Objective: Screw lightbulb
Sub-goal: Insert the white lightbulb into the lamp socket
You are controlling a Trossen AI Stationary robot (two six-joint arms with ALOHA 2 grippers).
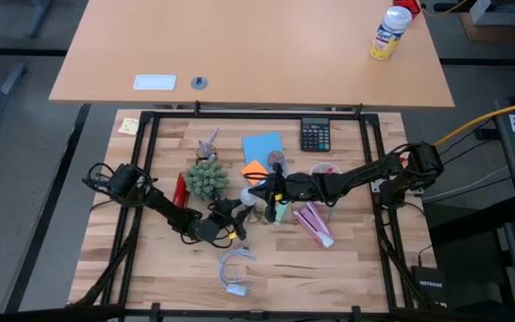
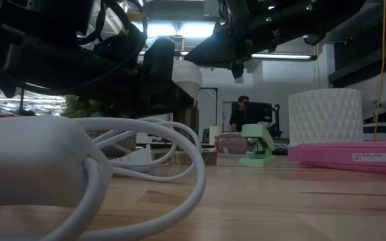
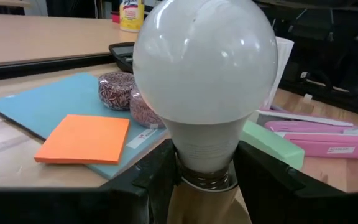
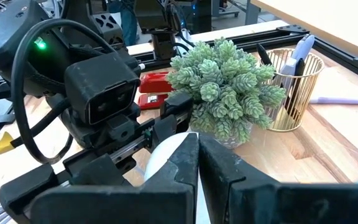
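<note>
Left hand (image 3: 204, 186) around lightbulb (image 3: 204, 81)

frosted white lightbulb (image 3: 204, 68), orange notepad (image 3: 83, 138), pink stapler (image 3: 328, 143), green plant (image 4: 229, 87)

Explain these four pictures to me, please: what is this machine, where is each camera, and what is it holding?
It is a robot with two dark arms working at a wooden table. One camera looks straight down, one sits at tabletop height, and one rides on each wrist. The left hand grips the lightbulb by its metal screw base, globe pointing up. The right hand is shut and sits right by the bulb. On the table lie a white looped cord, a small green plant, a calculator, blue and orange paper pads and a pink stapler.
</note>
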